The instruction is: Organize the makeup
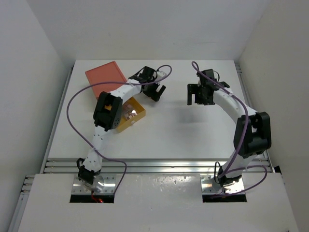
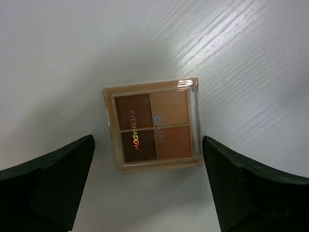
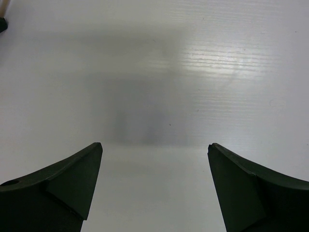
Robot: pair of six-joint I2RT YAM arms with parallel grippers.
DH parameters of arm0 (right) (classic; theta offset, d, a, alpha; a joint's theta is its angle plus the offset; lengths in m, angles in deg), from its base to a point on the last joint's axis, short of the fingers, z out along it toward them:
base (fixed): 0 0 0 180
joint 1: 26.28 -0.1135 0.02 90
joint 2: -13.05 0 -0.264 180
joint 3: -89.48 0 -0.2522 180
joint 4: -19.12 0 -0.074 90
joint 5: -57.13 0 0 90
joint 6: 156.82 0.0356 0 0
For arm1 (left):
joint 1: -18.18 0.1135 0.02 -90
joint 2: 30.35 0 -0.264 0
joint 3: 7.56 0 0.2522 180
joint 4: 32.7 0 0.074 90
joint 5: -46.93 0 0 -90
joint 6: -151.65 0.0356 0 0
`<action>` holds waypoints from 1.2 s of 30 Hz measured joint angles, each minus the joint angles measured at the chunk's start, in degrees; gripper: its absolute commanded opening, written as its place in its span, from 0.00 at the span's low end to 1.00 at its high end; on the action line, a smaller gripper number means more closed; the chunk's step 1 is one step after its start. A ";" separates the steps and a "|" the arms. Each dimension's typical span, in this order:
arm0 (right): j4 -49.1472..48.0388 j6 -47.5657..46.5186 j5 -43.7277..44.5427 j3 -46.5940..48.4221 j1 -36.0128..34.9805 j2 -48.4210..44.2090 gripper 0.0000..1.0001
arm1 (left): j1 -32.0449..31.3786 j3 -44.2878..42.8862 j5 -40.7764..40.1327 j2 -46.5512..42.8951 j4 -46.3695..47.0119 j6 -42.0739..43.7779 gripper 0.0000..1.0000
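A small eyeshadow palette (image 2: 152, 125) with four pink-brown squares lies flat on the white table. My left gripper (image 2: 147, 140) hovers over it, open, with one finger on each side of its near edge, not touching. In the top view the left gripper (image 1: 155, 92) is at the back centre-left and hides the palette. My right gripper (image 3: 154, 145) is open and empty over bare table, and shows in the top view (image 1: 198, 99) at the back centre-right. No brushes or sticks are in view.
An orange flat box (image 1: 104, 76) lies at the back left. A yellow drawer (image 1: 137, 117) stands in front of it, partly under the left arm, with small pinkish items inside. White walls enclose the table on three sides.
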 measured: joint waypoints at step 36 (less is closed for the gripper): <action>-4.63 3.19 0.96 -11.15 -1.14 -11.47 0.91 | 4.50 19.21 12.74 -38.93 -12.09 13.81 0.34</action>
